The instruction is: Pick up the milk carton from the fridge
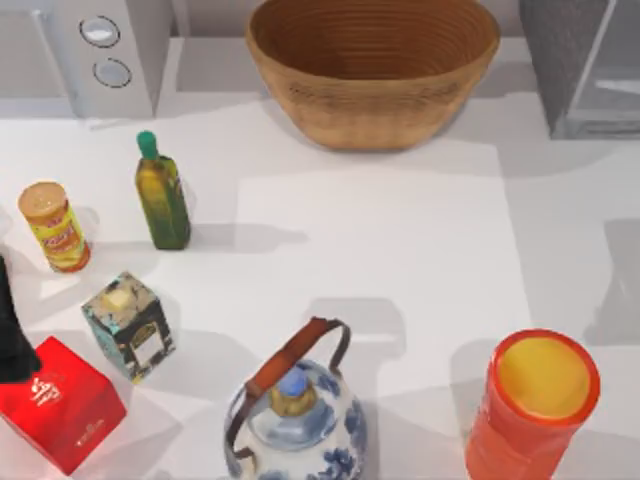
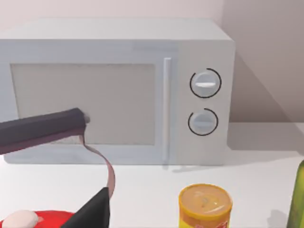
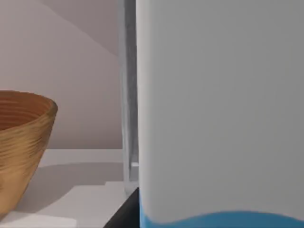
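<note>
A rendered kitchen counter is suggested by a white two-dial microwave, with a green-capped oil bottle set near it.

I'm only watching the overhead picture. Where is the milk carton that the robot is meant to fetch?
Observer: The right wrist view has the milk carton right up close to the camera, with a white face and sky-blue low down.
Visitor: Is it by the fridge?
Observer: Yes. The fridge shows its light frame upright just behind the carton's edge.
Visitor: And the other arm?
Observer: The left gripper is parked at the table's left, above the red box, jaws apart. It faces the microwave, whose door is shut.
</note>
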Controlling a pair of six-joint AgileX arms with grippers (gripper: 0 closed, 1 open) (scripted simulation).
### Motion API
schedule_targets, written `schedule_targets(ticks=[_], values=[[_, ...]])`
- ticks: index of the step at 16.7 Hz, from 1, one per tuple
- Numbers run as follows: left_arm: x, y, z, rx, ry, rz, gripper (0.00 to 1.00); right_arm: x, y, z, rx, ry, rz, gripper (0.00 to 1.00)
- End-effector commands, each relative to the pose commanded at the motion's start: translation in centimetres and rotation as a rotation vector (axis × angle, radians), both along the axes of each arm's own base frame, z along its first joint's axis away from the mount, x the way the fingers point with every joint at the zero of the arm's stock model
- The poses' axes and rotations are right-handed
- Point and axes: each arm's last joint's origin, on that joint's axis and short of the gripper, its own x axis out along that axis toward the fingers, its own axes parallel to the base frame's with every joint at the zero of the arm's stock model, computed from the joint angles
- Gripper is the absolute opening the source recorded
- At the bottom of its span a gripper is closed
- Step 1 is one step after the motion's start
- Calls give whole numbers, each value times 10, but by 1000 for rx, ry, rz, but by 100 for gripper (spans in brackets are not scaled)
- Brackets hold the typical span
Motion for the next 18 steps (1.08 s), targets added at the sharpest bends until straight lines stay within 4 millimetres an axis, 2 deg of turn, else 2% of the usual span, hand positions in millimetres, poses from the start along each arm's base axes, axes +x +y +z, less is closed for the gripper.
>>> schedule_targets(ticks=[4, 7, 13, 18], values=[[0, 0, 0, 0, 0, 0, 100, -16, 3, -27, 0, 12, 1, 0], [0, 0, 0, 0, 0, 0, 100, -18, 4, -35, -1, 16, 2, 0], [0, 0, 0, 0, 0, 0, 100, -18, 4, -33, 0, 15, 9, 0], [0, 0, 0, 0, 0, 0, 100, -5, 8, -19, -8, -20, 133, 0]])
